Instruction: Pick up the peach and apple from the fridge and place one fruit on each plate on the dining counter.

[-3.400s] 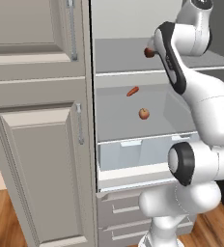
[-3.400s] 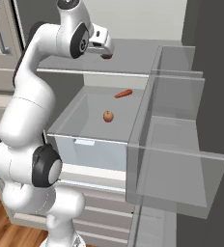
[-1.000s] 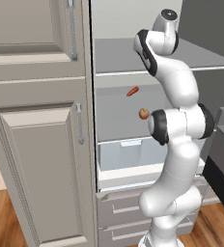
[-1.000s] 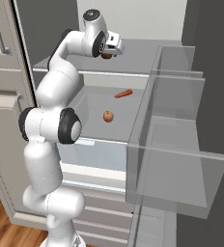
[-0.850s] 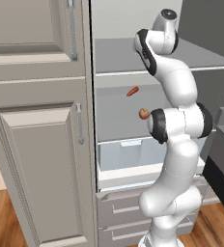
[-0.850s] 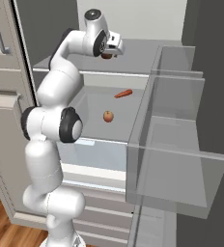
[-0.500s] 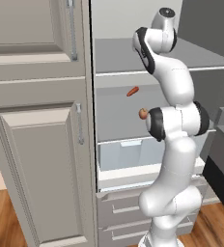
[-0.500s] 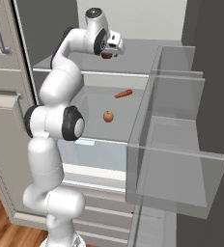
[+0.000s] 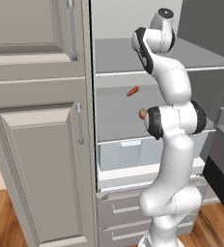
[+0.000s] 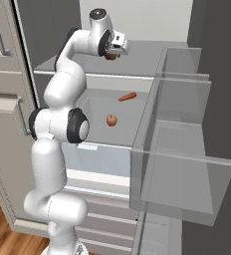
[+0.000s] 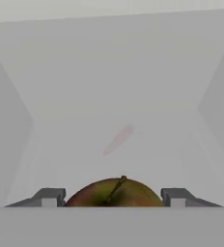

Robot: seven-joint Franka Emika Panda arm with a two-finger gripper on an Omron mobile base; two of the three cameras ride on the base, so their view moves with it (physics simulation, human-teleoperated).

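Apple sits between my fingertips, though whether it's pinched is unclear; a shallow grip could let it roll across the fridge shelf.

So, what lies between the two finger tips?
The apple, stem up, sits between the finger tips in the hand view, very close to both.

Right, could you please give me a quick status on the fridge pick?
Fingers around the apple, contact unclear, upper fridge shelf. Peach on the shelf below, near a carrot. Nothing blocking the way out.
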